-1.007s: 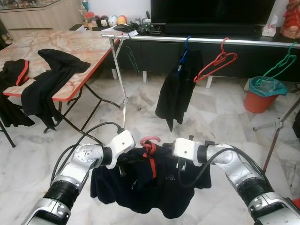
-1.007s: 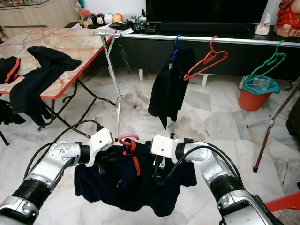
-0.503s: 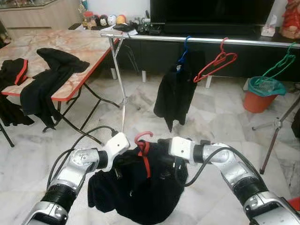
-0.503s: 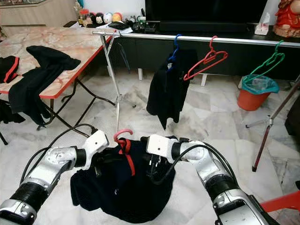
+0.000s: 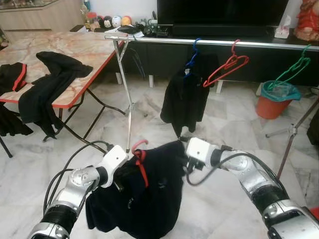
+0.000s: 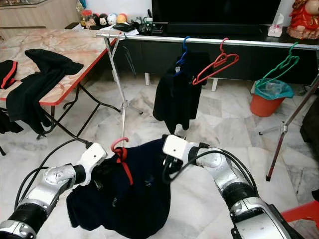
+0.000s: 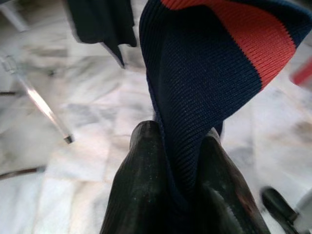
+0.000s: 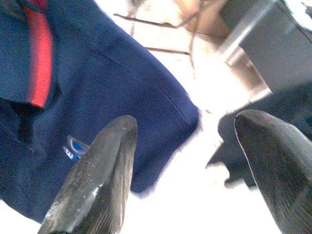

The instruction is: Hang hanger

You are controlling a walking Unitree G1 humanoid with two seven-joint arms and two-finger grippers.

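My left gripper (image 7: 183, 175) is pinched tight on the shirt (image 5: 149, 194), near the collar I think, though the wrist view is blurry. The right gripper (image 8: 187, 165) is spread wide with nothing in it, just beside the shirt's other shoulder. The shirt sits on the red hanger (image 5: 139, 152), whose hook pokes up right between my grippers. That much looks done; the hanger isn't on the rail (image 5: 219, 42) yet, which is well ahead of me.
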